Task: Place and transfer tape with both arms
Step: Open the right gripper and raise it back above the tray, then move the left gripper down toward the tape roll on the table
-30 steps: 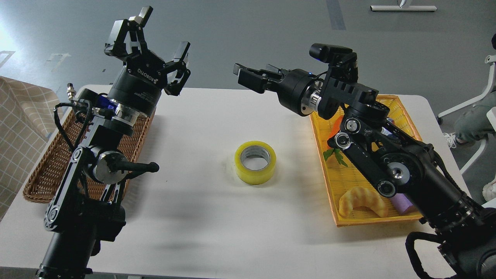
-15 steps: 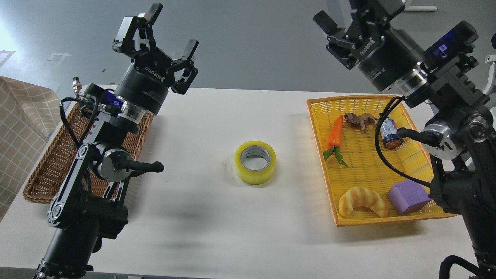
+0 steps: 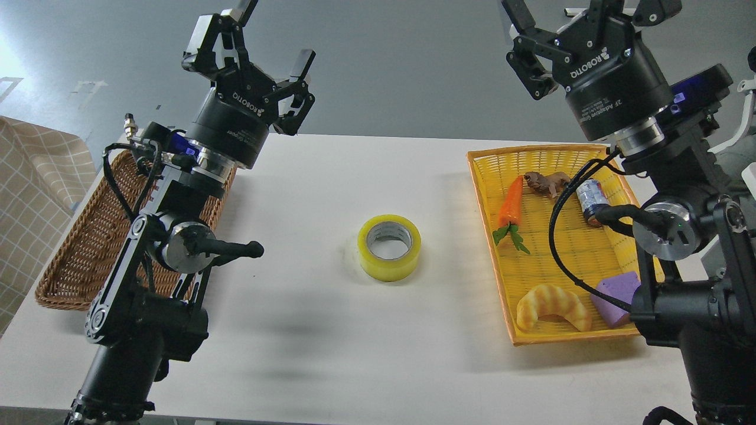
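Tape (image 3: 389, 247) lies flat on its side at the centre of the white table (image 3: 331, 330), grey-white core facing up, well apart from both arms. That spot looks like a handover station: open table between the 2 baskets, where either arm could reach it.

The left gripper (image 3: 273, 36) is raised high at about 10 o'clock from the roll, its 2 fingers spread apart and holding nothing. The right gripper (image 3: 582, 9) is raised at about 2 o'clock, fingers also parted and empty, though their tips run off the top edge of the view. With both lifted and pointing up and away, the table centre is unobstructed, a posture that suits waiting or lining up an approach rather than grasping.

Judging by this, the roll sits midway in the transfer, and the brown wicker basket (image 3: 65, 260) at 9 o'clock, behind the left arm, looks like the likely destination; its contents are mostly hidden by the arm.

The yellow basket (image 3: 490, 236) at 3 o'clock holds a toy carrot (image 3: 511, 203), a small brown figure (image 3: 546, 182), a small can (image 3: 590, 199), a croissant toy (image 3: 552, 305) and a purple block (image 3: 614, 298) partly covered by the right arm.

The table surface is smooth, matte and plain, so the roll should sit steady. Beyond it is a grey floor; a checked cloth (image 3: 35, 177) shows at far left and a white chair leg (image 3: 735, 124) at far right.
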Action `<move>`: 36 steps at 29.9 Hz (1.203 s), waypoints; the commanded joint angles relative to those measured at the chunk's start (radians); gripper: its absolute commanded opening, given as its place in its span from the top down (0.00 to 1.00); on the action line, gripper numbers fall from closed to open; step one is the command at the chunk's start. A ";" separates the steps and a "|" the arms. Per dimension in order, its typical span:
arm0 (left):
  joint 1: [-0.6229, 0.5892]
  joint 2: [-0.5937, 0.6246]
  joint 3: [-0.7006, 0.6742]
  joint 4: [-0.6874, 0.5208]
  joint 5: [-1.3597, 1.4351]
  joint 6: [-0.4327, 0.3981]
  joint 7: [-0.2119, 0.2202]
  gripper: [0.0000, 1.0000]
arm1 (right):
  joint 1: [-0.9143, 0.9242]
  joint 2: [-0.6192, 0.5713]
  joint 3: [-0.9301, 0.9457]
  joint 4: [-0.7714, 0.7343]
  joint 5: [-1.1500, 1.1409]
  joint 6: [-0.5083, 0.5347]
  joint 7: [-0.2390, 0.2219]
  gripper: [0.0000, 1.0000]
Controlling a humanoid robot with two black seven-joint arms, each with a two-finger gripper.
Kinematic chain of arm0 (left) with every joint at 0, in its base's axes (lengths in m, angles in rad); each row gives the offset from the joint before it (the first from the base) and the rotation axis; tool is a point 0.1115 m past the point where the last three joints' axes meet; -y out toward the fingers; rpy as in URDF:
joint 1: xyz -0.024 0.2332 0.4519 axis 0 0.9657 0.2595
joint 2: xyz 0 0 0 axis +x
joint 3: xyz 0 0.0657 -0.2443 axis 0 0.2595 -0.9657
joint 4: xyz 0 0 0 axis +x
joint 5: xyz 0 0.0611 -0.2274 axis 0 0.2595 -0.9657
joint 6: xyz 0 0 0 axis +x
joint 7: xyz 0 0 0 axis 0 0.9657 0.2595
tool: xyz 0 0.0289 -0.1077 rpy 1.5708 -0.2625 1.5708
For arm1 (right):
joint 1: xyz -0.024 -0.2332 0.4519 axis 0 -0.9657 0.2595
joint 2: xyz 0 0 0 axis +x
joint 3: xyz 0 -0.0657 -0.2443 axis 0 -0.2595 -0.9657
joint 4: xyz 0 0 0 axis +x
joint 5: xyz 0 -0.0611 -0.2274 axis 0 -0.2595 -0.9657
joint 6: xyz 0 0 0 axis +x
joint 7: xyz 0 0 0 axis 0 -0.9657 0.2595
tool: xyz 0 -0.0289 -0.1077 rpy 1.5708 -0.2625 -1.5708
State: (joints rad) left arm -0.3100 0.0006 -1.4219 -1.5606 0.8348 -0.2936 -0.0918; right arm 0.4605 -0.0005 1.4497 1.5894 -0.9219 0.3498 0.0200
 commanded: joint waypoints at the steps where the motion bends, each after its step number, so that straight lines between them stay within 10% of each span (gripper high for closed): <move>1: 0.003 -0.001 -0.002 -0.007 0.000 0.001 -0.003 0.02 | -0.014 0.001 0.000 0.000 0.000 -0.006 -0.005 0.00; 19: 0.003 -0.001 0.012 -0.003 -0.085 -0.079 -0.016 0.02 | -0.005 0.001 -0.012 -0.049 0.001 0.040 -0.009 0.00; 36: -0.087 0.163 0.221 0.025 0.688 0.133 -0.056 0.02 | -0.005 0.001 0.000 -0.039 0.000 0.034 -0.008 0.00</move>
State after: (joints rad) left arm -0.3935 0.1520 -1.2156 -1.5358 1.4796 -0.1693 -0.1460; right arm 0.4615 0.0000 1.4474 1.5492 -0.9204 0.3872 0.0107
